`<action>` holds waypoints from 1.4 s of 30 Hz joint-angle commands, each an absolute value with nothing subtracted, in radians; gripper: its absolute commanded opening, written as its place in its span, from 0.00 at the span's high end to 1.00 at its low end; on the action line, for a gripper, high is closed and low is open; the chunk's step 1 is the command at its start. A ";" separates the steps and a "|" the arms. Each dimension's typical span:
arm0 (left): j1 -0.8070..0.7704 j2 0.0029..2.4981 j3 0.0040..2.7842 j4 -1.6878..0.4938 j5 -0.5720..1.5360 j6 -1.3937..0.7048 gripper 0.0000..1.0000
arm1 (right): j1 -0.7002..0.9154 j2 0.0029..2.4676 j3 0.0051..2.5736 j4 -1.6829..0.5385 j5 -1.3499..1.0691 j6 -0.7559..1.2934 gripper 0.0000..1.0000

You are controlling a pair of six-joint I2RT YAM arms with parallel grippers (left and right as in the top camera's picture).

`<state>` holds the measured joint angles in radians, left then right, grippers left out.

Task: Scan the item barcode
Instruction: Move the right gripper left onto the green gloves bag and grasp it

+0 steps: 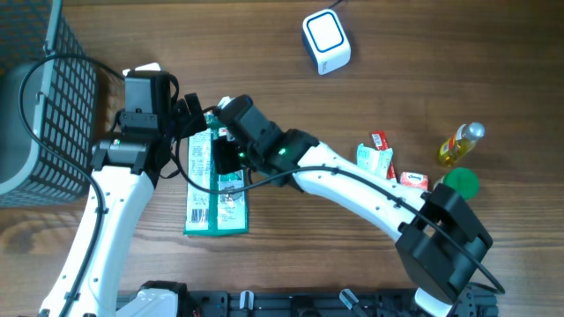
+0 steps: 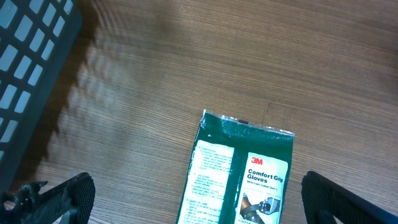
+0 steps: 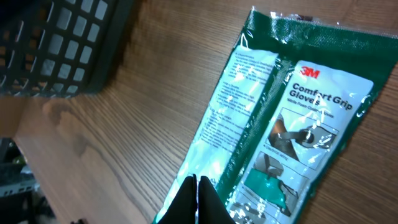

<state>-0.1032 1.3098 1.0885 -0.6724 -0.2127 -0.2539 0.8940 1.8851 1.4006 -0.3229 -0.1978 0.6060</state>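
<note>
Currently the gloves pack [image 1: 216, 207] is lying flat on the table [image 1: 414, 53], label up, near the basket [image 1: 53, 97]. The right gripper [image 3: 196, 194] is sitting closed, tips pressed together over the pack's text panel; whether they are pinching the film I cannot tell. The left gripper [image 2: 196, 190] is hanging open, its fingers [image 2: 68, 194] high above the table. The scanner [image 1: 326, 40] is standing well apart.
</note>
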 commanded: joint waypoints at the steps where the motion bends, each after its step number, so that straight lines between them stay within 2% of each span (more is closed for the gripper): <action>1: -0.099 1.307 1.100 -0.669 -0.218 -0.270 0.00 | 0.900 1.933 1.400 -0.311 -0.134 0.674 0.96; 4: -0.099 1.307 1.100 -0.669 -0.218 -0.270 0.00 | 0.900 1.978 1.400 -0.315 -0.136 0.739 0.96; 17: -0.099 1.307 1.100 -0.669 -0.218 -0.270 0.00 | 0.900 2.055 1.400 -0.363 -0.159 0.717 0.96; 28: -0.099 1.307 1.100 -0.669 -0.218 -0.270 0.00 | 0.883 1.875 1.401 -0.352 -0.156 0.570 0.96; 42: -0.099 1.307 1.100 -0.669 -0.218 -0.270 0.00 | 0.883 1.875 1.380 -0.465 -0.145 0.524 0.96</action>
<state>-0.1032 1.3098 1.0885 -0.6724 -0.2127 -0.2543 0.8856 1.8790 1.4002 -0.4606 -0.1627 0.5468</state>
